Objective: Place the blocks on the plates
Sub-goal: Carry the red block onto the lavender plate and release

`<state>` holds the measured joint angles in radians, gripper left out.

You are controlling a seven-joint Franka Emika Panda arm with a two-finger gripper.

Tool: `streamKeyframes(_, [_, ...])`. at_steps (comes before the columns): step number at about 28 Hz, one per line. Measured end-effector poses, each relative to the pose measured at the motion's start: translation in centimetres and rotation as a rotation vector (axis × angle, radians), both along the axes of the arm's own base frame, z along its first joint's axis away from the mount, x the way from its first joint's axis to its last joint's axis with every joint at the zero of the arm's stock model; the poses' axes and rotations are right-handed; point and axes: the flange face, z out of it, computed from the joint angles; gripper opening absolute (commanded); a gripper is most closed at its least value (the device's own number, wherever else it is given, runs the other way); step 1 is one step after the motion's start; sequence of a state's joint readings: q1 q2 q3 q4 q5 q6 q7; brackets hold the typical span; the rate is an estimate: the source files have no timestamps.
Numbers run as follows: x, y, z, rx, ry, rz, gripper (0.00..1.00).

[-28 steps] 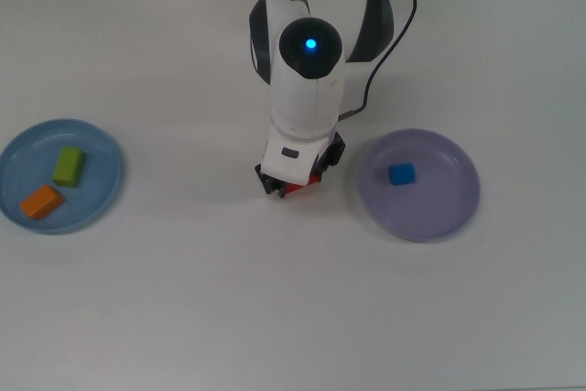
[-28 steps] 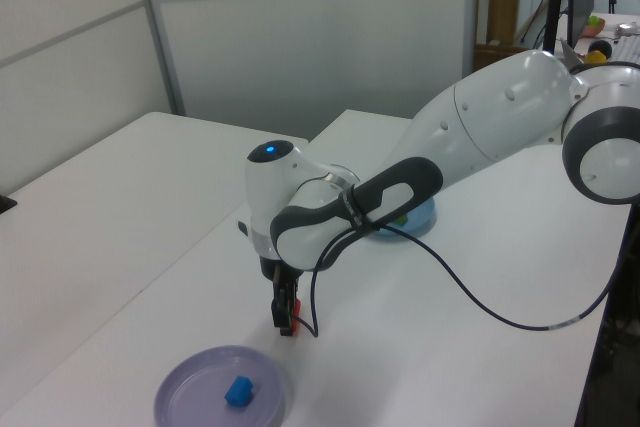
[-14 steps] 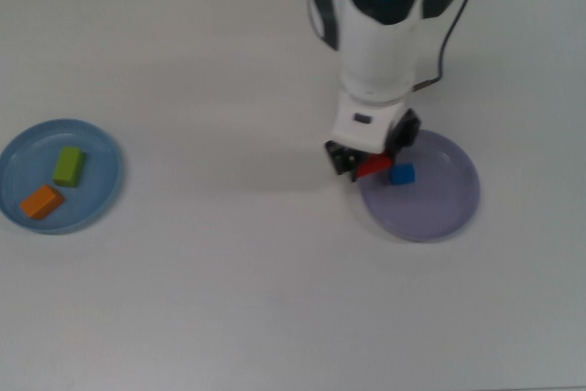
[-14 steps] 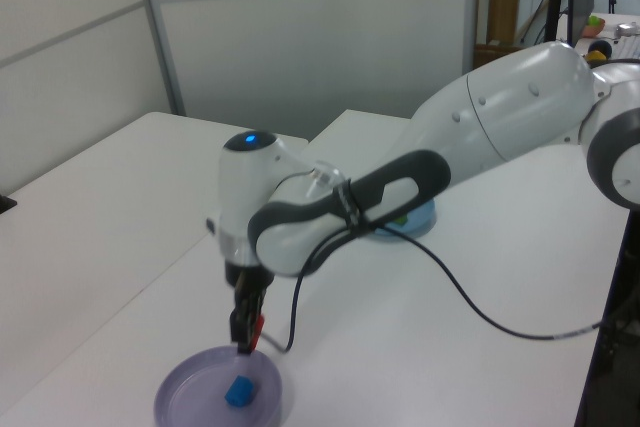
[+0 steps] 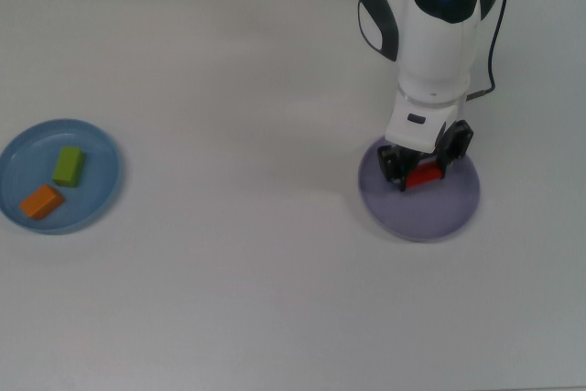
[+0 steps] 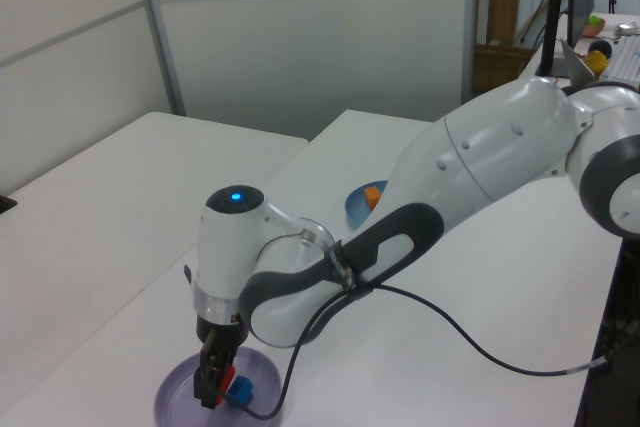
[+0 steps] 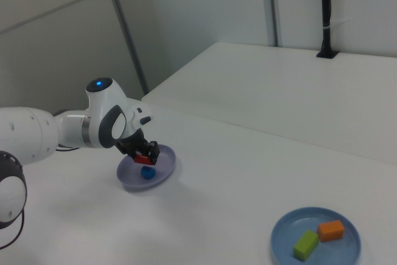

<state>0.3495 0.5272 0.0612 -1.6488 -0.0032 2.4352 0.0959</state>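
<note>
My gripper [image 5: 423,175] [image 6: 218,388] [image 7: 147,154] hangs over the lavender plate [image 5: 417,212] [image 6: 175,402] [image 7: 161,169], shut on the red block [image 5: 424,177] [image 6: 227,383] [image 7: 144,159]. The blue cube [image 6: 240,393] [image 7: 147,173] lies in that plate just under the gripper; the top view hides it behind the arm. At the top view's far left, the light blue plate [image 5: 101,176] [image 7: 344,252] [image 6: 352,207] holds the green bar [image 5: 69,166] [image 7: 305,244] and the orange bar [image 5: 41,200] [image 7: 330,229] [image 6: 373,195].
The white arm [image 5: 430,34] [image 6: 440,197] reaches in from the top view's upper edge, with a black cable [image 6: 470,347] trailing over the white table [image 5: 229,299]. A black post [image 7: 325,10] stands at the table's far edge in the right view.
The gripper has carried the red block toward the top view's right, from the bare table between the plates to a spot over the lavender plate, and now covers the blue cube there.
</note>
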Motion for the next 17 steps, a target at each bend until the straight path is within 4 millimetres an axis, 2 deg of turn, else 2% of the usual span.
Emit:
streamKeyframes(1, [0.1,0.0,-0.2,-0.002,-0.006,-0.007,0.55])
streamKeyframes(3, [0.2,-0.1,-0.5,-0.004,-0.012,-0.016,0.90])
streamKeyframes(4, [0.2,-0.1,-0.5,-0.005,-0.012,-0.020,0.99])
streamKeyframes(13, [0.7,-0.7,-0.1,-0.001,-0.020,-0.051,1.00])
streamKeyframes(17, [1.1,-1.1,1.7,0.020,-0.040,-0.107,1.00])
